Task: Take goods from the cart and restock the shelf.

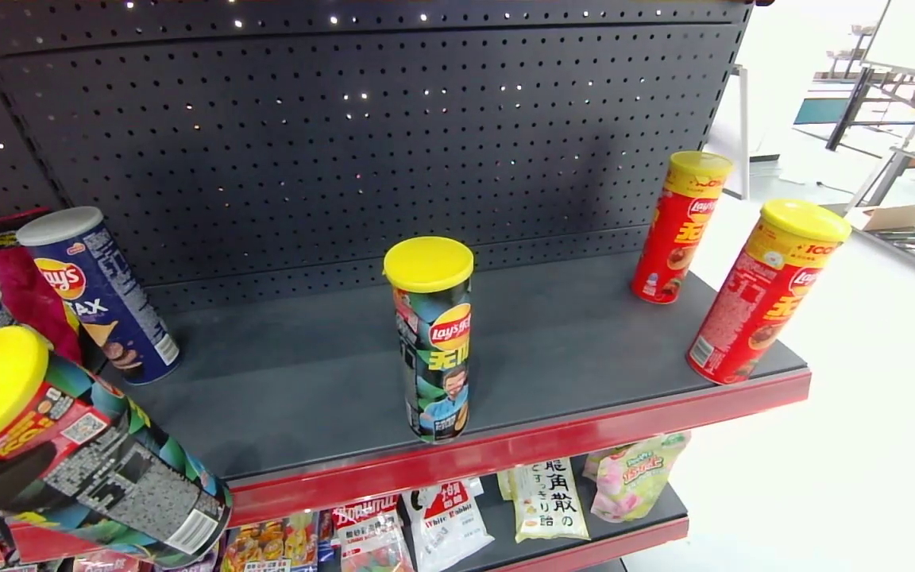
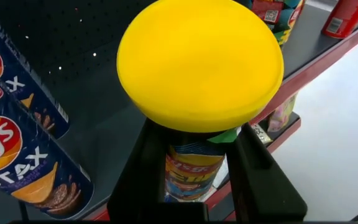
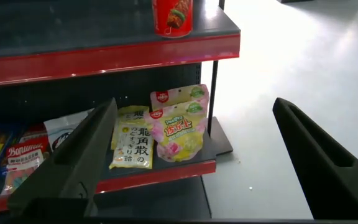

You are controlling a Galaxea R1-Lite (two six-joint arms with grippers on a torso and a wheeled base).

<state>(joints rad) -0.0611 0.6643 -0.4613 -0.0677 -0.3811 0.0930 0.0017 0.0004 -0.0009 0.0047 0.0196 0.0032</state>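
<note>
We hold the can (image 1: 100, 461) tilted in the left gripper (image 2: 196, 155), clamped round its body, at 8 o'clock off the shelf (image 1: 569, 349), presumably for placing. The right gripper (image 3: 194, 109) hangs wide, unloaded.

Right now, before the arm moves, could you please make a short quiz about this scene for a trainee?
1. True or false: the left pincer holds a yellow-lidded can.
2. How many red cans stand on the upper shelf? A) one B) two C) four
3. Fill in the missing word: the right pincer is ____ and holds nothing.

Key: 1 true; 2 B; 3 open.
</note>
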